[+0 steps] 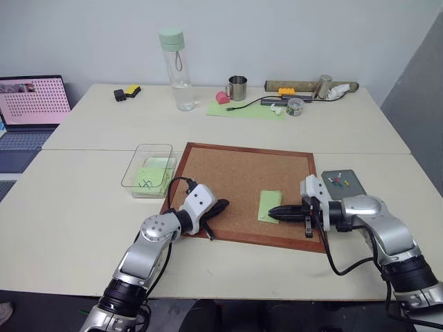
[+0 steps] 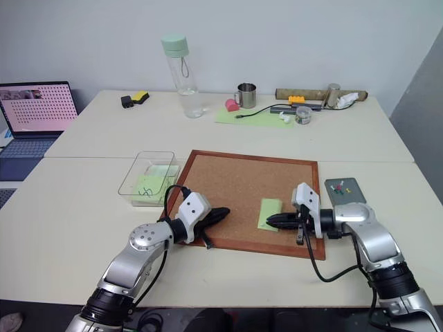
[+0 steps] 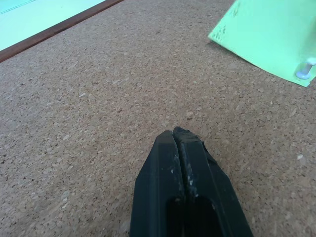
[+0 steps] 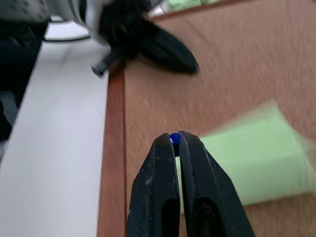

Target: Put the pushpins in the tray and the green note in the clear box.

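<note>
Cork fills the middle of the table: a framed cork board (image 1: 246, 190) with the green note (image 1: 270, 205) lying on it, toward four o'clock from the board's centre. The right gripper (image 4: 174, 139) has its two black fingers pinched together on a small blue pushpin (image 4: 174, 138), whose head peeps out between the tips. It hangs just over the note's near edge, at about five o'clock on the board. My guess is that this pin was what fastened the note down, and that it is held at the very tips so it can be dropped cleanly.

At three o'clock, just off the board's right edge, sits the grey tray (image 1: 354, 185) with a few coloured pushpins (image 1: 336, 180) already in it; that is where the blue one belongs. A pale pin (image 3: 306, 69) seems to stand at one corner of the note, so the paper may not be free yet.

At about seven o'clock the left gripper (image 3: 178, 135) lies low over bare cork, fingers shut on nothing, well apart from the note; it looks to be waiting its turn.

At nine o'clock beside the board is the clear box (image 1: 165, 149), holding green paper with a black scribble.
</note>
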`<state>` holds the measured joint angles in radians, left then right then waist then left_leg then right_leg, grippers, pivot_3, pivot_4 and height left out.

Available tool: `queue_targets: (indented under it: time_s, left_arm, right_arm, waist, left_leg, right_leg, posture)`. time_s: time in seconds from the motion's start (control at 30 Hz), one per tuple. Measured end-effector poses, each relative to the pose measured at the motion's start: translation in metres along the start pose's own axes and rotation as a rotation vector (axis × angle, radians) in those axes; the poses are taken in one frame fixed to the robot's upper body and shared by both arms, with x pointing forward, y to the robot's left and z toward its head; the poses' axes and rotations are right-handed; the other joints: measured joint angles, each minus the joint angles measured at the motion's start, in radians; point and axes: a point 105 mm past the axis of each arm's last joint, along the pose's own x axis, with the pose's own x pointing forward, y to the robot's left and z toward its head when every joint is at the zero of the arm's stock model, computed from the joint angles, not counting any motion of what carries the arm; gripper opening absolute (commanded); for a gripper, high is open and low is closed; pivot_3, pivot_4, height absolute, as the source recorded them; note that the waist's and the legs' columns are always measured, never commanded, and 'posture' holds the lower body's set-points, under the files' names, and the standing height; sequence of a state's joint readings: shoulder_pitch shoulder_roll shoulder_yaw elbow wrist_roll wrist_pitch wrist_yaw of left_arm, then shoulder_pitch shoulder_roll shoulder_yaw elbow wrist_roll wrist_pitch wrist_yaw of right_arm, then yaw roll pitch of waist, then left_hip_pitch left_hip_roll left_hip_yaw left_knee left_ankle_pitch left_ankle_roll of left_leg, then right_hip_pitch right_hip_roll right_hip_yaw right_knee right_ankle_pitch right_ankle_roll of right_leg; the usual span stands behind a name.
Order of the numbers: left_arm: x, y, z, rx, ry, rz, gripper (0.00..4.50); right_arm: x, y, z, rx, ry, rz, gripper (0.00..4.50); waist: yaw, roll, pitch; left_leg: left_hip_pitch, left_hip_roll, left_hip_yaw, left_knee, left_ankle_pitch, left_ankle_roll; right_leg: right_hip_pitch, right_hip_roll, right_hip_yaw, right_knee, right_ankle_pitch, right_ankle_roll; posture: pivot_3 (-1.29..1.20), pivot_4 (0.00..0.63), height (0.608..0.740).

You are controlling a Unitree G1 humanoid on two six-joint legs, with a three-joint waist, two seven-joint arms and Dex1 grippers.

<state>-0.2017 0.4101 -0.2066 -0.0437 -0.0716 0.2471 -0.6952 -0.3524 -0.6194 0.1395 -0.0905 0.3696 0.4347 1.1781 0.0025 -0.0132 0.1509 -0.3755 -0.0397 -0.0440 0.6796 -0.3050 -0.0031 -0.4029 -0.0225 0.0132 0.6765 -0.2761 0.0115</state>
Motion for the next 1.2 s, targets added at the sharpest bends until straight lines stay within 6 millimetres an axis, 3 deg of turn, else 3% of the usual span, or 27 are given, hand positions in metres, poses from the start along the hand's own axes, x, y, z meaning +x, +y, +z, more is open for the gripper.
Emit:
queue_targets:
  time_s: [0.3, 0.37, 0.5, 0.67, 0.8, 1.0, 1.2]
  left_arm:
    - [0.000, 0.000, 0.000, 0.000, 0.001, 0.004, 0.00]
    - [0.001, -0.001, 0.000, 0.000, -0.001, 0.003, 0.00]
    - [0.000, -0.001, 0.000, -0.002, -0.002, 0.004, 0.00]
    - [0.000, 0.000, -0.002, -0.005, 0.003, 0.009, 0.00]
    - [0.001, -0.001, -0.003, -0.009, 0.005, 0.009, 0.00]
    - [0.002, -0.001, -0.003, -0.013, 0.004, 0.008, 0.00]
    - [0.002, -0.001, -0.003, -0.008, -0.001, 0.008, 0.00]
  right_arm:
    - [-0.017, -0.017, 0.014, 0.008, -0.020, -0.088, 0.01]
    - [-0.036, -0.036, 0.012, 0.022, 0.008, -0.194, 0.01]
    - [-0.098, -0.074, -0.009, 0.062, 0.141, -0.465, 0.01]
    - [-0.139, -0.097, -0.036, 0.096, 0.252, -0.660, 0.01]
    - [-0.152, -0.104, -0.052, 0.120, 0.314, -0.725, 0.78]
    - [-0.156, -0.107, -0.058, 0.120, 0.347, -0.741, 2.04]
    - [-0.148, -0.102, -0.048, 0.069, 0.323, -0.672, 3.26]
  waist:
    - [0.000, 0.000, 0.000]
    - [0.002, 0.000, 0.000]
    - [0.004, 0.000, 0.000]
    - [0.002, 0.003, -0.002]
    - [-0.001, 0.003, -0.002]
    - [-0.001, 0.003, -0.002]
    - [-0.001, 0.004, -0.001]
  left_leg:
    - [0.000, 0.000, 0.000, 0.000, 0.000, 0.000]
    - [0.000, 0.000, 0.000, 0.000, 0.000, 0.000]
    - [0.000, 0.000, 0.000, -0.001, 0.000, 0.000]
    - [0.003, 0.000, 0.002, -0.001, 0.000, 0.000]
    - [0.009, 0.000, 0.002, -0.002, 0.000, 0.000]
    - [0.013, 0.000, 0.000, -0.003, 0.000, 0.001]
    - [0.013, 0.000, 0.000, -0.003, 0.000, 0.001]
  right_leg:
    - [0.000, 0.000, 0.000, 0.000, 0.000, 0.000]
    - [0.000, 0.000, 0.000, 0.000, 0.000, 0.000]
    - [0.000, 0.000, 0.000, -0.001, 0.000, 0.000]
    - [0.003, 0.000, 0.001, 0.000, 0.000, 0.000]
    - [0.010, 0.000, 0.001, -0.002, 0.000, 0.000]
    - [0.015, 0.000, 0.000, -0.004, -0.001, 0.001]
    - [0.015, 0.000, 0.000, -0.005, -0.001, 0.001]
  posture:
    - [0.00, 0.150, 0.740]
    - [0.00, 0.150, 0.740]
    - [0.00, 0.150, 0.740]
    - [0.00, 0.150, 0.740]
    - [0.00, 0.150, 0.740]
    - [0.00, 0.150, 0.740]
    - [0.00, 0.150, 0.740]
